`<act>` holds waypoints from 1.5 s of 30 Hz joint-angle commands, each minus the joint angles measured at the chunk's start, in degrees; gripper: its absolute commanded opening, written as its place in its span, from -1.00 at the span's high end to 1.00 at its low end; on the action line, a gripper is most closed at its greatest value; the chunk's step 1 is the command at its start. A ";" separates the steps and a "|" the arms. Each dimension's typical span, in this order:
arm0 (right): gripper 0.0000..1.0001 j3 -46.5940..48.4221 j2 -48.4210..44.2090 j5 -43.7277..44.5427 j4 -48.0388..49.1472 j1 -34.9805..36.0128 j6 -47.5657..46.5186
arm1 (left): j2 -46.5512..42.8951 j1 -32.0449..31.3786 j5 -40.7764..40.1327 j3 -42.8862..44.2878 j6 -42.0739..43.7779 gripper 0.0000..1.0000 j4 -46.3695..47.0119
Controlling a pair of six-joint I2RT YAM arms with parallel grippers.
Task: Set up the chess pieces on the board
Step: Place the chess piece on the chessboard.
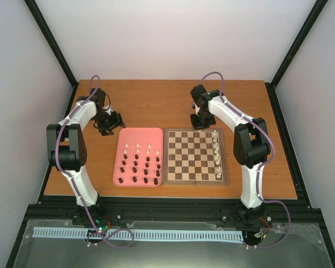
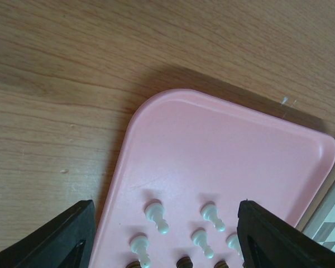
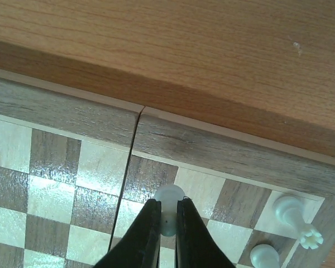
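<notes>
The wooden chessboard [image 1: 195, 156] lies right of the pink tray [image 1: 138, 134]. Several white pieces [image 1: 217, 156] stand in its rightmost column. The tray holds several white pieces [image 1: 138, 147] and several dark pieces [image 1: 140, 167]. My right gripper [image 3: 167, 212] is shut on a white pawn [image 3: 170, 198] above the board's far edge [image 3: 212, 151]; two white pieces [image 3: 296, 215] stand near the board's corner. My left gripper [image 2: 164, 237] is open above the tray's far left corner [image 2: 212, 139], with nothing between its fingers [image 2: 61, 237].
The wooden table [image 1: 156, 100] lies bare behind the tray and board. Black frame posts [image 1: 56, 50] and white walls close in the sides. The right arm [image 1: 245, 139] reaches over the board's far edge.
</notes>
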 commanded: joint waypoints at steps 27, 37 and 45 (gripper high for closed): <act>0.94 -5.96 -2.86 5.06 -0.12 -3.85 -0.54 | 1.94 -0.19 0.20 3.01 1.17 -0.57 -0.87; 0.90 -6.37 -2.09 4.39 0.78 -4.21 -0.53 | 2.01 -0.16 0.20 3.18 1.09 -0.57 -0.91; 0.77 -6.49 -1.94 3.75 0.94 -4.22 -0.48 | 2.05 -0.13 0.14 3.06 1.24 -0.57 -0.95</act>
